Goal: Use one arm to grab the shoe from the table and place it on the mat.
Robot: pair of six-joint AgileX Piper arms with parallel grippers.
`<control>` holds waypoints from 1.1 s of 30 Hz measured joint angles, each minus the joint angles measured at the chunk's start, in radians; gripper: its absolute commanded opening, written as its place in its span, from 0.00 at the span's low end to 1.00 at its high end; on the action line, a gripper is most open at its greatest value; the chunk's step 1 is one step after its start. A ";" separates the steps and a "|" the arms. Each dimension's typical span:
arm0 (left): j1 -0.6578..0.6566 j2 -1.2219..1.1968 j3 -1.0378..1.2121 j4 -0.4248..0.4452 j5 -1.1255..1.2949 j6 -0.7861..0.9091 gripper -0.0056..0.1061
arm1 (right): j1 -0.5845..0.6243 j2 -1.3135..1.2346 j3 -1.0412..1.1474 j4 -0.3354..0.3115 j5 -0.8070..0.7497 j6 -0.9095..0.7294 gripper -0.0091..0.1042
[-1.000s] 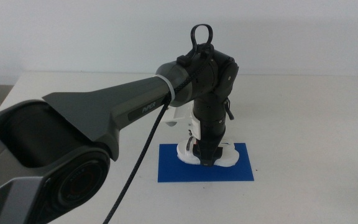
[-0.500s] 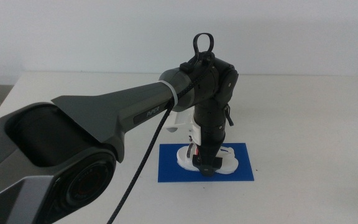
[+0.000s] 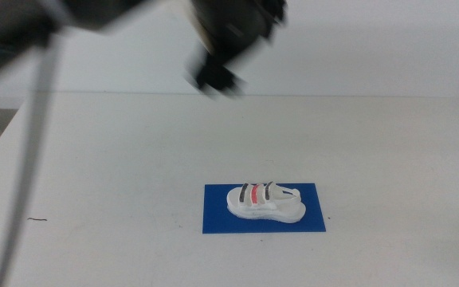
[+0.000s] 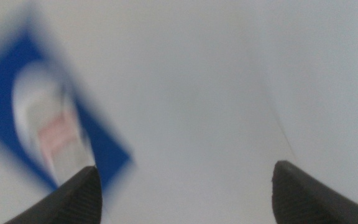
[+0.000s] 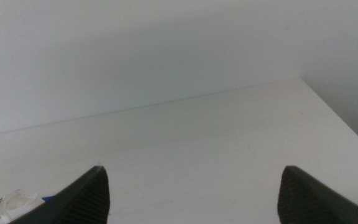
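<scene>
The shoe lies on the mat. The left hand, wide open and empty, is high above it; little risk remains.

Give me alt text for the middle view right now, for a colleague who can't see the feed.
A small white shoe with two dark straps and a red one lies on its sole on a blue mat on the white table, with nothing gripping it. The left gripper is a motion-blurred dark shape high above the table's far side, well clear of the shoe; the right arm is out of view.
</scene>
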 measured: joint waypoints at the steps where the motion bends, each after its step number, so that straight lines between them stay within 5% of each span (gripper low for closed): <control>1: 0.000 -0.034 0.000 0.073 0.000 0.145 0.89 | 0.000 0.000 0.000 0.000 0.000 0.000 0.78; 7: 0.003 -0.191 0.012 0.331 0.004 0.845 0.89 | 0.000 0.000 0.000 0.000 0.000 0.000 0.78; 13: 0.075 -0.465 0.204 0.266 0.000 1.325 0.89 | 0.000 0.000 0.000 0.000 0.000 0.000 0.78; 22: 0.223 -1.011 0.645 0.043 -0.168 1.417 0.89 | 0.000 0.000 0.000 0.000 0.000 0.000 0.78; 33: 0.310 -1.359 1.058 0.057 -0.279 1.420 0.89 | 0.000 0.000 0.000 0.000 0.000 0.000 0.78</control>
